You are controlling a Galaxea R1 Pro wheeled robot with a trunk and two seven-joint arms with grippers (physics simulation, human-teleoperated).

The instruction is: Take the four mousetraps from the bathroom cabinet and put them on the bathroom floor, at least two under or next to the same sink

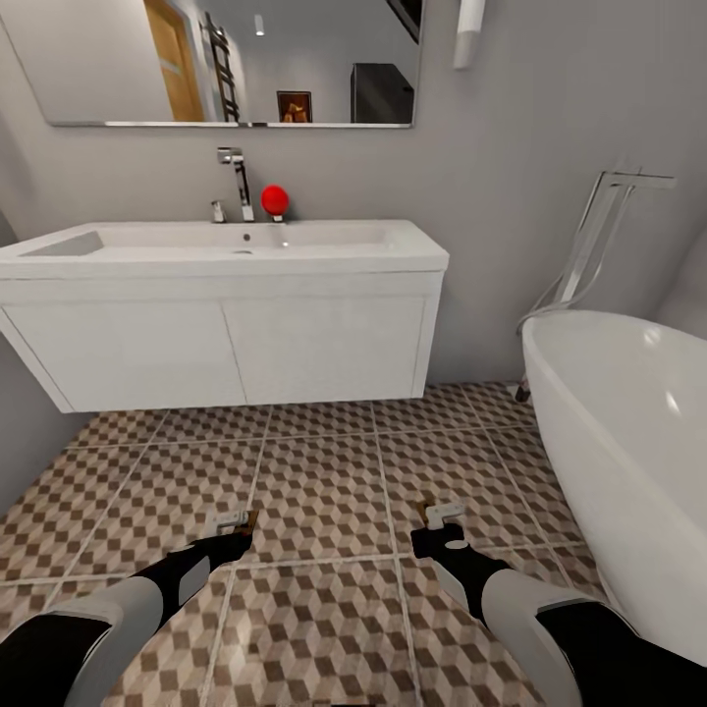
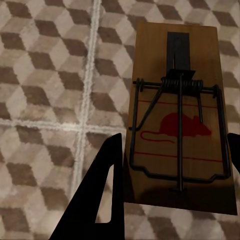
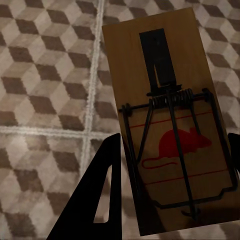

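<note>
Mousetraps: two showing, one in each gripper. Left gripper (image 1: 239,523) is clamping one mousetrap (image 2: 177,117), holding it above the bathroom floor (image 1: 324,491); in the left wrist view the black fingers (image 2: 102,200) are pressing against the wooden board's two long edges, wire spring and red mouse print facing the camera. Right gripper (image 1: 442,520) is gripping a second mousetrap (image 3: 167,120) the same way, board slightly tilted in the right wrist view, black fingers (image 3: 100,195) flanking it at both sides. Both traps are hanging over patterned cube tiles, not resting on them as far as the wrist views are showing.

Head view: both arms are reaching forward and low, grippers well apart, left one over a grout line, right one nearer the bathtub (image 1: 628,442). Sink (image 1: 226,241) is sitting ahead on the white vanity (image 1: 216,344), which is hanging off the wall with open floor beneath. Chrome tap (image 1: 236,182) is standing at the back of the basin, a red ball-like object (image 1: 274,199) just beside it. Mirror (image 1: 216,59) is running along the wall above. Chrome tub filler (image 1: 599,236) is standing behind the bathtub's rim. Both grippers are hovering short of the vanity's front edge.
</note>
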